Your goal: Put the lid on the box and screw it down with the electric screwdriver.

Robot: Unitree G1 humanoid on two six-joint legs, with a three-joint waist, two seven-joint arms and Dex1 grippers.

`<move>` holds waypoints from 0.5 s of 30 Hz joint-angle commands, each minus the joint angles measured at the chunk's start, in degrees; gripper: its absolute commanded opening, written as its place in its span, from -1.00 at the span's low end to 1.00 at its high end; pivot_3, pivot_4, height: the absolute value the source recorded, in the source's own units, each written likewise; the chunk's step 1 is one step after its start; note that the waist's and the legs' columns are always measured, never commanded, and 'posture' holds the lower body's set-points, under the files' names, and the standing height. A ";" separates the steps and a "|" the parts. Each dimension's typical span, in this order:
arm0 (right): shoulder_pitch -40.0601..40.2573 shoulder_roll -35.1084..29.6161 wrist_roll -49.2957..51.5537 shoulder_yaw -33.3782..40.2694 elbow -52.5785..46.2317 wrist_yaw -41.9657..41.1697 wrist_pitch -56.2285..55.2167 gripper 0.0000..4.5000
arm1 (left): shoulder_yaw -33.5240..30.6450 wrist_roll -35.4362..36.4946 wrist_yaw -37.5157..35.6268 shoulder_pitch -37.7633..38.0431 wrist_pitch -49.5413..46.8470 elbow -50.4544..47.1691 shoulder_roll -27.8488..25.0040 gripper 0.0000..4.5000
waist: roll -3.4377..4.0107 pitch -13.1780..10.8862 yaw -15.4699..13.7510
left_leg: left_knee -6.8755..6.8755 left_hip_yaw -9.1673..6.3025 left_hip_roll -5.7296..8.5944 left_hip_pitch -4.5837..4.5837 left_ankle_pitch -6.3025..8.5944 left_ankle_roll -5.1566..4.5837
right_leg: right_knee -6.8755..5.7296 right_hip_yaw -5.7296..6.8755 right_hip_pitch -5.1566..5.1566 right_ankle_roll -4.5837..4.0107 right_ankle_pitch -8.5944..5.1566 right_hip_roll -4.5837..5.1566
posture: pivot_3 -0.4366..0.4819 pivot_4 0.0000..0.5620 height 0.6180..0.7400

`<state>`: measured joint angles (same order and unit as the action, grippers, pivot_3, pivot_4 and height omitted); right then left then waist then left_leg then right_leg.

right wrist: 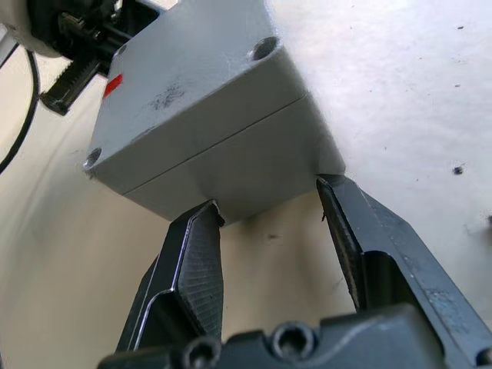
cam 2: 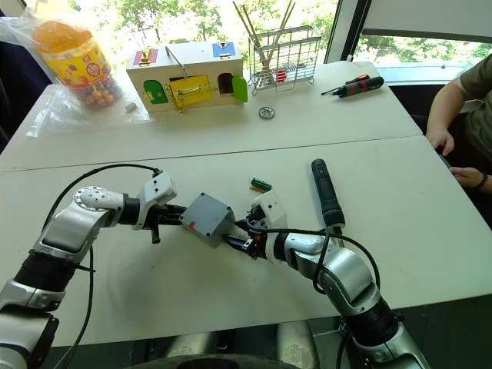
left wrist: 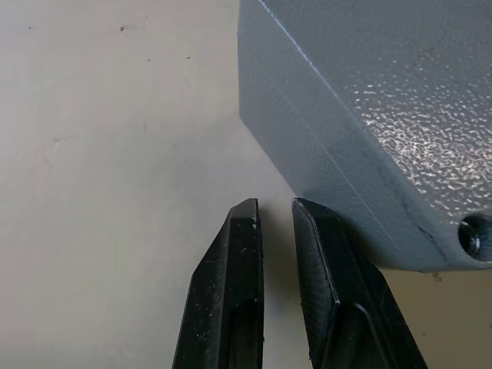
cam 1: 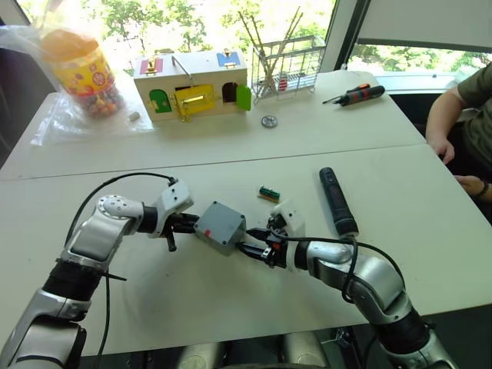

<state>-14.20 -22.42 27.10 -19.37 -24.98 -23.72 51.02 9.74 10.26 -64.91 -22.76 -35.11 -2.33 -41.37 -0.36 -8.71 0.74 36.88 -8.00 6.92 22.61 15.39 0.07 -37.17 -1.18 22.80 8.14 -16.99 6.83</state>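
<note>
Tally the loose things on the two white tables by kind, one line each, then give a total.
Screwdrivers: 2, the electric screwdriver and the orange-and-black hand screwdriver
Grey enclosures: 1, the box with the lid on it
Toy houses: 1
Candy jars: 1
Wire racks: 1
Metal discs: 1
Small green parts: 1
Total: 8

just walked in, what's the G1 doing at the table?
It is working on the grey box, which already has the lid seated on it. The left claw sits against one side with its fingers nearly closed, gripping nothing. The right claw is open, its fingertips both against the opposite side. The electric screwdriver lies untouched on the table nearby, so no screws are driven yet.
</note>
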 commanded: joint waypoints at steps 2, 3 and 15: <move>-2.87 1.41 -2.12 -0.63 2.05 -2.62 -4.09 -0.05 | -0.67 2.26 0.31 2.02 -2.21 -5.13 -1.04 -0.71 | 0.01 0.00 0.06 | -0.03 0.00 0.00 0.00 -0.03 0.06 | 0.01 0.00 0.01 0.00 0.00 0.00 | -0.05 -0.47 1.00; -3.06 1.23 -2.71 -0.92 2.54 -3.22 -4.58 -0.05 | -0.88 2.38 0.54 2.34 -2.49 -5.51 -1.26 -0.71 | 0.01 -0.01 0.04 | -0.04 0.00 0.00 0.00 -0.04 0.07 | 0.01 -0.01 0.04 0.00 0.00 0.00 | -0.05 -0.47 1.00; -5.40 3.78 -7.35 -1.46 8.15 -6.64 -8.64 -0.05 | -2.07 4.33 1.70 4.07 -5.02 -8.96 -2.88 -0.71 | 0.05 -0.03 0.01 | -0.07 0.01 0.00 0.00 -0.08 0.15 | 0.00 -0.02 0.07 -0.01 0.00 0.00 | -0.05 -0.47 1.00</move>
<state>-18.57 -20.18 19.23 -20.06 -15.36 -29.13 44.25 7.99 12.82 -63.15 -18.58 -40.08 -8.58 -44.37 -0.31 -8.74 0.75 36.81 -7.99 6.91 22.61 15.30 0.23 -37.16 -1.20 22.88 8.14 -16.99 6.84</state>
